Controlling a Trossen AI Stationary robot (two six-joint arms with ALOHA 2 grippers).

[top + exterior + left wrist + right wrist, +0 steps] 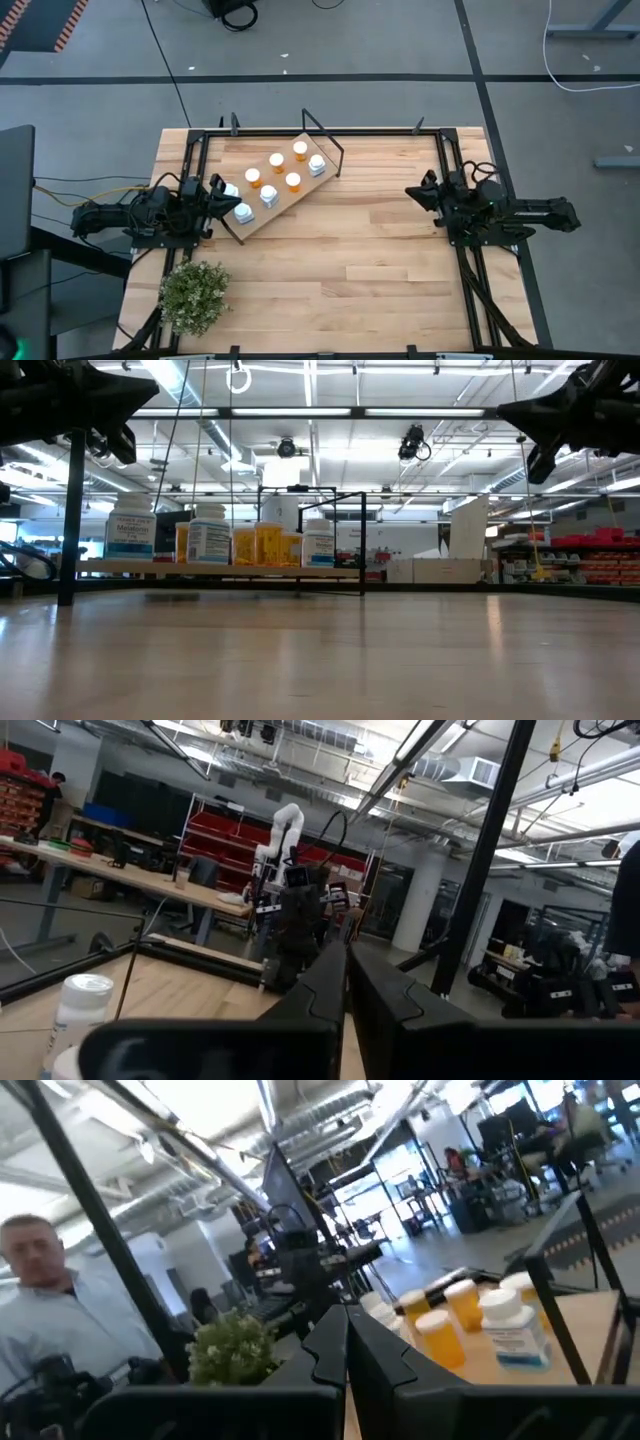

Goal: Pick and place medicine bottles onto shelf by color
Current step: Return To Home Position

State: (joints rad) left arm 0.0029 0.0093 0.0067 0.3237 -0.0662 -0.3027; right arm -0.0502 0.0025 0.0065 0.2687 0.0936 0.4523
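The shelf [305, 190] lies slanted at the table's far left, a light-wood board on black wire legs. Eight medicine bottles stand on it. The orange ones [277, 162] are mostly toward its far side and the white ones [269, 195] toward its near side. In the low view they stand in a row [210, 535] on the board [220, 568]. My left gripper [217, 192] hangs shut above the shelf's left end, touching nothing. My right gripper [412, 192] waits shut at the table's right, raised. The right wrist view shows orange [440, 1335] and white [515, 1330] bottles.
A small green plant [195, 295] stands at the table's near left corner. Black frame rails [450, 160] run along the table's edges. Bare wood [370, 250] lies between the shelf and the right arm. A person [40, 1310] shows beyond the table in the right wrist view.
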